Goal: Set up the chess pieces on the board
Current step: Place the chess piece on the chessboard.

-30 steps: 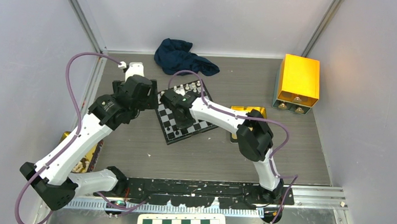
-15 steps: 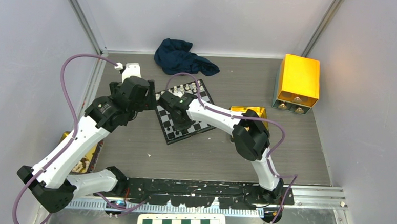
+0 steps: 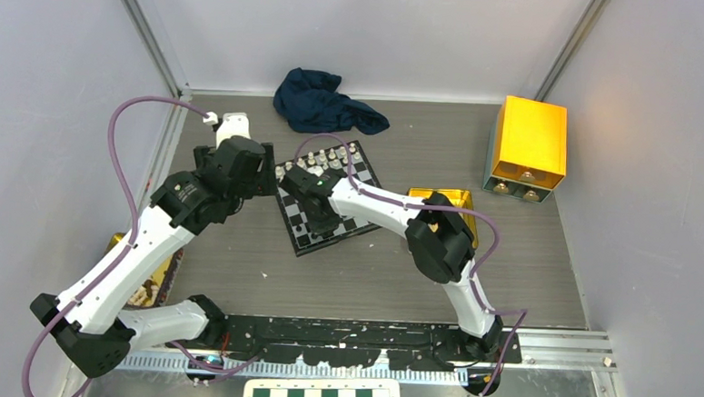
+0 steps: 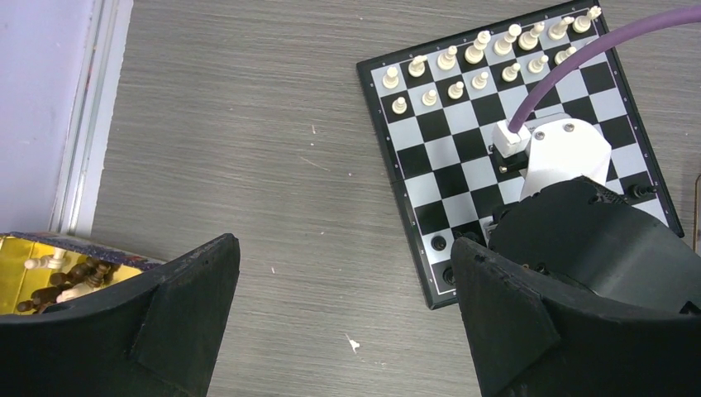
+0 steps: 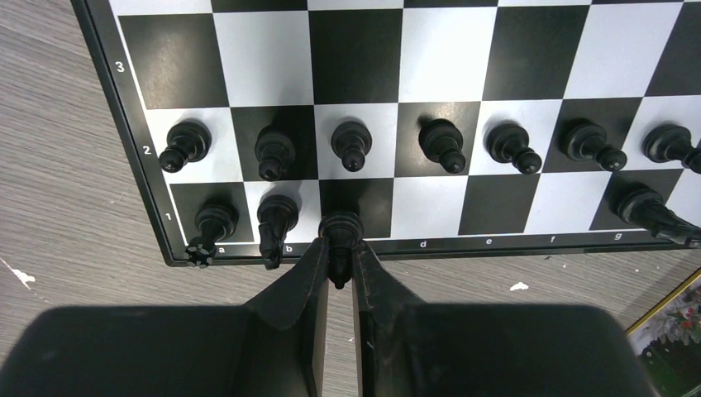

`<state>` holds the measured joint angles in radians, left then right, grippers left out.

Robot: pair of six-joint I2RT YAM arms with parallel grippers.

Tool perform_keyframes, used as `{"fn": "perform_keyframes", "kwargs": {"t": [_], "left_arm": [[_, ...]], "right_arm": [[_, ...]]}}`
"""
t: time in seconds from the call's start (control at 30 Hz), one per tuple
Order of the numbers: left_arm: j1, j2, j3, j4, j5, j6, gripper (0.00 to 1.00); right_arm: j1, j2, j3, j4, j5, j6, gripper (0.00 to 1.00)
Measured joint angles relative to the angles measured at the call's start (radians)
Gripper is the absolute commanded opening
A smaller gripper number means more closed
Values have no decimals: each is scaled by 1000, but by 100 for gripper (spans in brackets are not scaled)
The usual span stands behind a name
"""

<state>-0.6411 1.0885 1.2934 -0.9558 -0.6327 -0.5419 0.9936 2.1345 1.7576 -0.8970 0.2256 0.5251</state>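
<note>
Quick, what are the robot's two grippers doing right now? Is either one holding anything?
Left gripper: open, holding nothing.
Right gripper: closed on a black chess piece.

White pieces (image 4: 480,80) stand in two rows at one board (image 4: 450,153) edge, black pieces (image 5: 351,142) upright along the opposite edge

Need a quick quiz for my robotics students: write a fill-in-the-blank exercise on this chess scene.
1. The right end effector is shut on a ____ chess piece.
2. That piece is on the row of the board marked ____.
3. The left end effector is ____, holding nothing.
4. The white pieces stand in ____ rows.
Missing words: black; 1; open; two.
</note>
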Motion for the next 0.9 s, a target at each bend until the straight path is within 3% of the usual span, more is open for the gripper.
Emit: {"fn": "perform_keyframes", "kwargs": {"t": [0.63, 0.9], "left_arm": [[0, 0, -2, 0, -4, 1, 100], [0, 0, -2, 0, -4, 1, 100]], "right_arm": [[-23, 10, -7, 14, -6, 0, 1], [-27, 10, -8, 15, -11, 0, 19]]}}
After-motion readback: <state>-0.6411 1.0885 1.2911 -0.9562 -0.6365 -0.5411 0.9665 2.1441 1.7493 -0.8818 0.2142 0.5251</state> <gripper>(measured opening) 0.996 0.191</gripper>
